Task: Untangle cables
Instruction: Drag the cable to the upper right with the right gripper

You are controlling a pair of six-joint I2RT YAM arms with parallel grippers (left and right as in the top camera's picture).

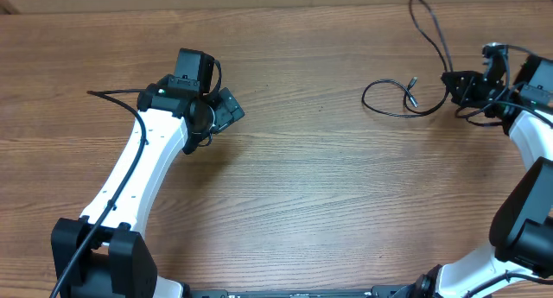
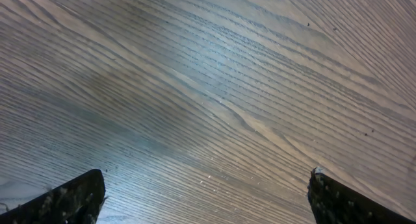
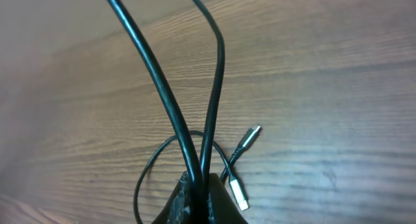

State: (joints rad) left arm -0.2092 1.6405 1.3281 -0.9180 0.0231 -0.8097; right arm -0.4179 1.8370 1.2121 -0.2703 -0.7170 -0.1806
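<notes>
Wooden bench [image 1: 311, 186], brown grain, carrying every item below.

Left side: left tool [image 1: 228, 110] on a white arm, angled toward bench centre. Spread wide, gripping nothing. From the wrist camera, left tool [image 2: 207, 199] seen only as two dark fingertips [image 2: 65, 198] in the lower corners, with bare wood grain between.

Right of centre: cables [image 1: 364, 97], thin and black. Loose loop lying flat on the bench, well apart from the left tool. Small plug [image 1: 412, 82] within the right part of the loop. One long strand arching toward the far edge and back down to the right.

Far right: right tool [image 1: 455, 82], closed tight on the cables. From the wrist camera, right tool [image 3: 198, 188] pinched round two black strands [image 3: 156, 74] running up out of view. Loop and two silver-tipped plugs [image 3: 252, 134] resting on the bench just beyond the tips. One cord or two in the grip: cannot tell.
</notes>
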